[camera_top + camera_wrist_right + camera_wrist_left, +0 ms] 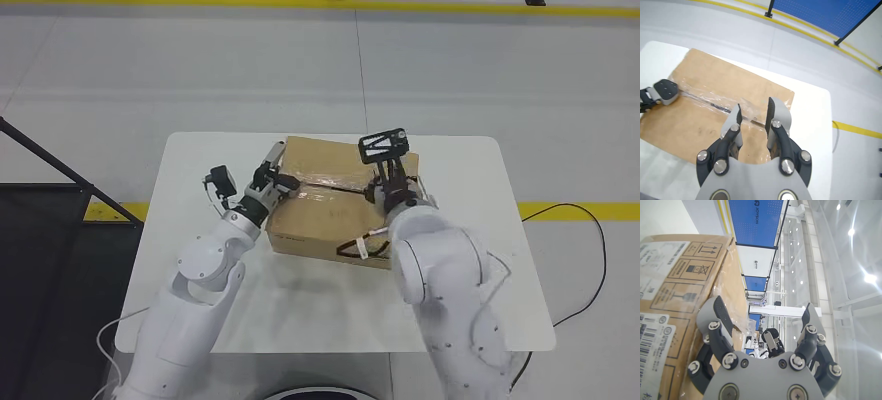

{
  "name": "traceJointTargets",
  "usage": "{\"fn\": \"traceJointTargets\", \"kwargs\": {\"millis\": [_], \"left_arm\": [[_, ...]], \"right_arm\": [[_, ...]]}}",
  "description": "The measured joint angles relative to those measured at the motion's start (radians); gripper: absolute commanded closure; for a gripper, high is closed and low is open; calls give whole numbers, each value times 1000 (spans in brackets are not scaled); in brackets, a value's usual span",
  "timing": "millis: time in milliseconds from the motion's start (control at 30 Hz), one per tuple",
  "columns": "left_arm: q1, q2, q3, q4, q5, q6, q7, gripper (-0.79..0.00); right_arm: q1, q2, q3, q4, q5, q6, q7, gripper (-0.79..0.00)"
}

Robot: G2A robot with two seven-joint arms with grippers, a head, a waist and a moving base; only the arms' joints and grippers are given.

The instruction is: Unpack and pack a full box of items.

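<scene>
Right hand [754, 108] spread above box [706, 117] top near its right end, fingers either side of crumpled clear tape [702, 96]. Left hand [763, 306] spread at box's left end, one finger over top edge. Bench [470, 190] white. Box closed, at bench's far middle. Tape wrinkled along top seam.

Brown cardboard box [320, 212], flaps shut, crinkled clear tape [702, 98] along the seam. Flat on the counter [470, 180], near its far edge.
</scene>
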Motion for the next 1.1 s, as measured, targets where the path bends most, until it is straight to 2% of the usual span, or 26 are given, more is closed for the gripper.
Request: {"fn": "traceJointTargets", "kwargs": {"millis": [167, 400, 600, 800, 1100], "left_arm": [[5, -1, 5, -1, 4, -2, 0, -785], [10, -4, 10, -7, 6, -1, 3, -785], [16, -5, 7, -13, 5, -4, 6, -785], [21, -6, 1, -21, 7, -4, 7, -785], [30, -5, -21, -73, 3, 0, 5, -785]], "right_arm": [[100, -12, 67, 128, 292, -11, 0, 0], [297, -24, 104, 393, 517, -14, 32, 0], [414, -20, 149, 595, 701, -56, 178, 0], [467, -7, 175, 719, 769, -90, 266, 0], [454, 17, 178, 753, 761, -93, 335, 0]]}}
